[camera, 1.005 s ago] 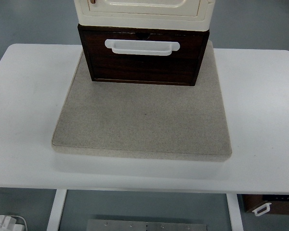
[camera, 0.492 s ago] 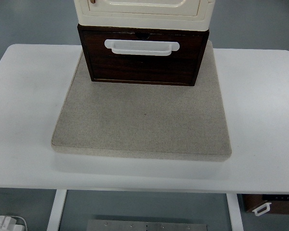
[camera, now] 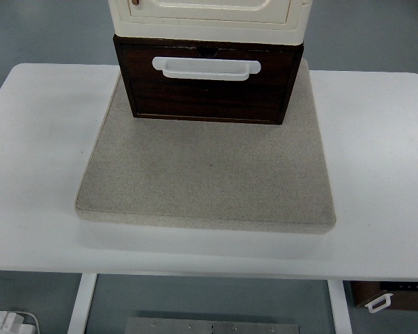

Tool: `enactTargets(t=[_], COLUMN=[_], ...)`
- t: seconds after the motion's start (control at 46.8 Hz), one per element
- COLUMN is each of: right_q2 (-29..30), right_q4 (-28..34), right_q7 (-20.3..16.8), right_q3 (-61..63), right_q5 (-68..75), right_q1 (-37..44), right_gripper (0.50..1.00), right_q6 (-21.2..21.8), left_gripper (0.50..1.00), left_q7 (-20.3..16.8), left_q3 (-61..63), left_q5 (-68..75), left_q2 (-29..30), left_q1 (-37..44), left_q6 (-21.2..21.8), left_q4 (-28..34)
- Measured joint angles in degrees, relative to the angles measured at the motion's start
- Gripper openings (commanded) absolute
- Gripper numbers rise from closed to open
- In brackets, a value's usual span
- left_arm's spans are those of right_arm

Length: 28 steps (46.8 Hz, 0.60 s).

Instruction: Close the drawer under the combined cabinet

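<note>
Nothing is moved since a second ago: the drawer [camera: 207,83] sits shut under the cabinet [camera: 207,17] on the counter [camera: 42,139]; no hand is seen, so its state cannot be told.

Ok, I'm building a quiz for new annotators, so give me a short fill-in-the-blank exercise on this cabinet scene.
1. The dark brown wooden drawer carries a long handle coloured ____.
2. The cream plastic cabinet sits directly ____ the drawer.
3. The drawer unit rests on a square grey stone-like slab, which lies on a ____ table.
4. The number of robot hands in view is ____.

Missing words: white; above; white; zero
</note>
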Motion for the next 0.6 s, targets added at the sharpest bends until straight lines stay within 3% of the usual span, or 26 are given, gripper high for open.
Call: enactTargets(t=[0.363, 0.599], right_q2=[0.0, 0.0], right_q4=[0.0, 0.0], right_q7=[-0.1, 0.0], right_q3=[-0.2, 0.3], right_q5=[0.0, 0.0], right_q1=[-0.1, -0.1], right_gripper=[0.952, 0.952], right_q6=[0.0, 0.0], left_gripper=[1.000, 1.000], left_q7=[0.5, 0.4], left_q3=[0.0, 0.0], left_q5=[-1.5, -3.0], left_q2=[-6.9, -10.5], left_q1=[4.3, 6.4], left_q6=[5.5, 6.0], left_q4=[0.0, 1.1])
